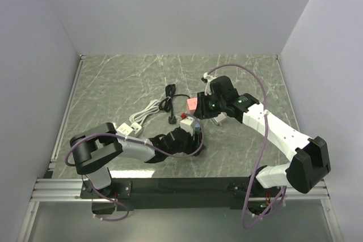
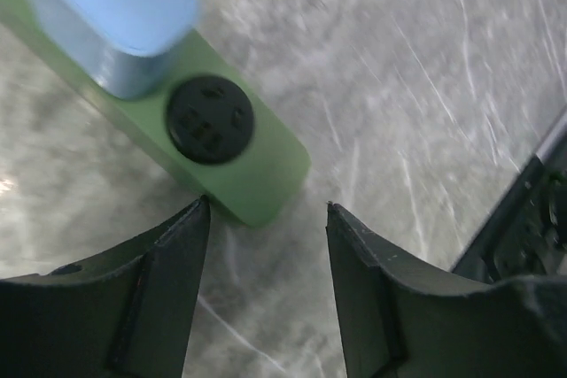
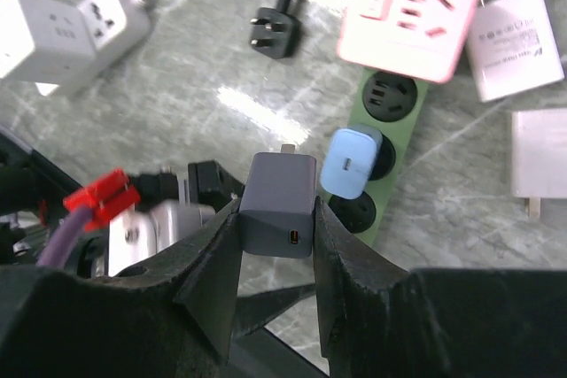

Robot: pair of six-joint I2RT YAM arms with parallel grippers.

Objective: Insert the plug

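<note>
Two right jaws pinch grey charger (image 3: 278, 204) between them.

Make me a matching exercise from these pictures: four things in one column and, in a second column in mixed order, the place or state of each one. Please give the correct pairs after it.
Column 1
1. grey charger
2. blue charger
3. black plug
4. left gripper

Column 2
A. open, nothing gripped
B. lying loose on the table
C. held in the jaws of the right gripper
D. sitting on a socket of the green power strip

Pairs: 1-C, 2-D, 3-B, 4-A
</note>
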